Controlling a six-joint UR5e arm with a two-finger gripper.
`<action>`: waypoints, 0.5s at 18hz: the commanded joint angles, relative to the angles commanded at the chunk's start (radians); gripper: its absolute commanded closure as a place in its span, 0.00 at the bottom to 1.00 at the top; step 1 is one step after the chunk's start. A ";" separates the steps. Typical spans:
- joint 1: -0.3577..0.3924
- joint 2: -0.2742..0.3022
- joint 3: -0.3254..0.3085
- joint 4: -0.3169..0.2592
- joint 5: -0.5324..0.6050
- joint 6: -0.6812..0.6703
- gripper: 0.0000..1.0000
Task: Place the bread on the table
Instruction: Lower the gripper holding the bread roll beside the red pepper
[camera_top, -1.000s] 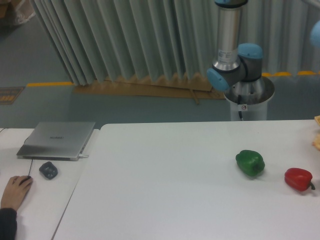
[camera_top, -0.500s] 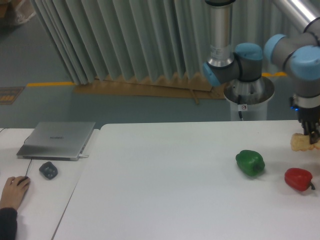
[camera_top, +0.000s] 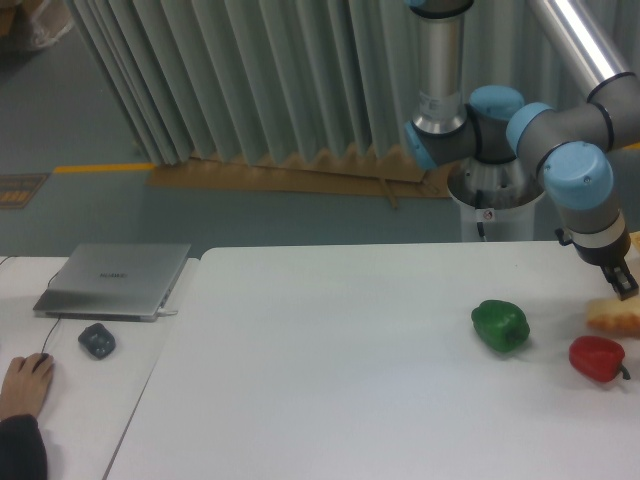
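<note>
The bread, a pale tan chunk with a golden crust, is at the far right of the white table, low over or on its surface, just above the red pepper. My gripper comes down at a tilt from the blue-jointed wrist, and its dark fingers are above the bread. It appears to be letting go of the bread. The frame's right edge cuts off part of the bread.
A green pepper lies left of the bread. On the smaller desk at left are a closed laptop, a dark mouse and a person's hand. The robot base stands behind the table.
The arm swung in from the right with the bread. In the last half second the bread came down and slightly right, to just above the red pepper.
</note>
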 joint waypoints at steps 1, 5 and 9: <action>0.003 0.003 0.003 -0.002 -0.006 0.006 0.00; 0.041 0.012 0.075 -0.008 -0.132 0.008 0.00; 0.110 0.054 0.097 -0.005 -0.256 0.008 0.00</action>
